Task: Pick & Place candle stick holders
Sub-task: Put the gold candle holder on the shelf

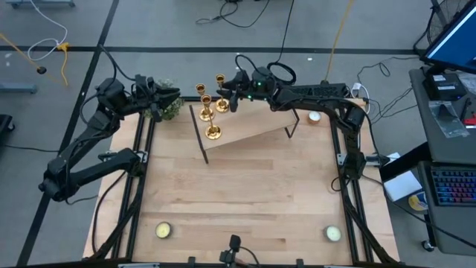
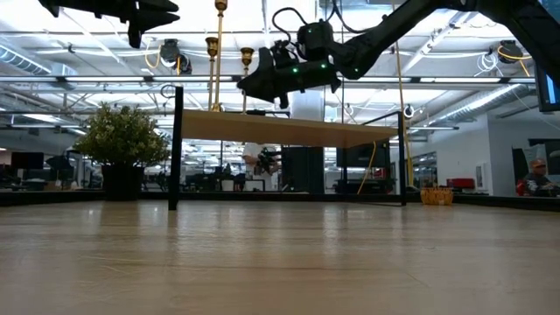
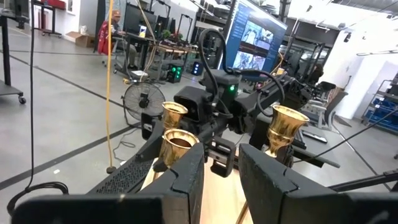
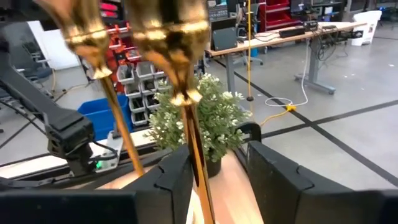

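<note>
Right gripper (image 1: 224,103): at the raised shelf's far edge, fingers straddling the slim stem of a candle stick holder (image 4: 186,118), not visibly clamped.
Left gripper (image 1: 175,97): waiting beside the plant (image 1: 169,109); partly open.
Holders (image 1: 212,112): three upright on the shelf (image 1: 245,134).
Step advice: centre stem, squeeze squarely, lift straight, clear neighbours.
Hidden: finger contact.

Pale wooden table (image 1: 238,197), raised wooden shelf (image 1: 253,132) at upper centre bearing three gold candle stick holders (image 1: 212,131); tealight discs (image 1: 163,231) lower left, lower right, upper right; small plant (image 1: 168,108) upper left
</note>
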### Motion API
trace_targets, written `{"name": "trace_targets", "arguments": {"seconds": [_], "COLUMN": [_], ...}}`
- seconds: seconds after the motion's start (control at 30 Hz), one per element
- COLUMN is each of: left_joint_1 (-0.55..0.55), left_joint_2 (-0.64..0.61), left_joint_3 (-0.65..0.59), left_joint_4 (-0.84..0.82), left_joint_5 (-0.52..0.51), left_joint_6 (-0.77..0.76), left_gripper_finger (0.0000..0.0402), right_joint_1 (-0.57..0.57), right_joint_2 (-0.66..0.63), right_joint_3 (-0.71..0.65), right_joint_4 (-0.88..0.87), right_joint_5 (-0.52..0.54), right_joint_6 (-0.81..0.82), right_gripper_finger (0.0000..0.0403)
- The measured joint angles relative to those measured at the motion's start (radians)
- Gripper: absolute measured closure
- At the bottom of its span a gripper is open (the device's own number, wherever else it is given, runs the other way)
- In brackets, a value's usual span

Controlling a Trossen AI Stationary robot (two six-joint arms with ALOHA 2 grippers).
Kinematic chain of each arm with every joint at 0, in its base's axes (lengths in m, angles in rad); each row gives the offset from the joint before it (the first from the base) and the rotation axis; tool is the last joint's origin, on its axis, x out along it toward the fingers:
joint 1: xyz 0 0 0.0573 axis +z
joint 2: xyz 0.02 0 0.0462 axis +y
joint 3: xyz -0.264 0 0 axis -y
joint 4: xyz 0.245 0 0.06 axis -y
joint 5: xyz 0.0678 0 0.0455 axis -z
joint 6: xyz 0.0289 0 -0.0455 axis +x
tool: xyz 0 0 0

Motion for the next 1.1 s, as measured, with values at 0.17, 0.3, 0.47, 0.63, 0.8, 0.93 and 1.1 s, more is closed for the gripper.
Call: {"name": "trace_targets", "arguments": {"seconds": [0.17, 0.3, 0.47, 0.63, 0.8, 0.93, 1.1], "left_joint_1": [0.0, 0.0, 0.0, 0.0, 0.0, 0.0, 0.0], "left_joint_2": [0.0, 0.0, 0.0, 0.0, 0.0, 0.0, 0.0], "left_joint_3": [0.0, 0.0, 0.0, 0.0, 0.0, 0.0, 0.0], "left_joint_4": [0.0, 0.0, 0.0, -0.001, -0.001, -0.001, -0.002], "left_joint_5": [0.0, 0.0, -0.001, -0.001, -0.001, 0.0, 0.0], "left_joint_6": [0.001, 0.001, 0.002, 0.002, 0.002, 0.002, 0.002], "left_gripper_finger": [0.03, 0.03, 0.03, 0.03, 0.03, 0.03, 0.03], "right_joint_1": [-0.002, 0.0, 0.007, 0.019, 0.037, 0.052, 0.069], "right_joint_2": [0.0, 0.0, -0.001, -0.001, -0.003, -0.003, -0.005], "right_joint_3": [0.0, 0.0, -0.001, -0.001, 0.0, 0.0, 0.001], "right_joint_4": [-0.004, -0.03, -0.041, -0.042, -0.057, -0.061, -0.093], "right_joint_5": [0.002, -0.002, -0.002, 0.0, -0.002, -0.001, -0.001], "right_joint_6": [0.001, -0.003, -0.008, -0.011, -0.011, -0.018, -0.02], "right_gripper_finger": [0.0291, 0.0324, 0.0375, 0.0391, 0.0391, 0.0393, 0.0392]}}
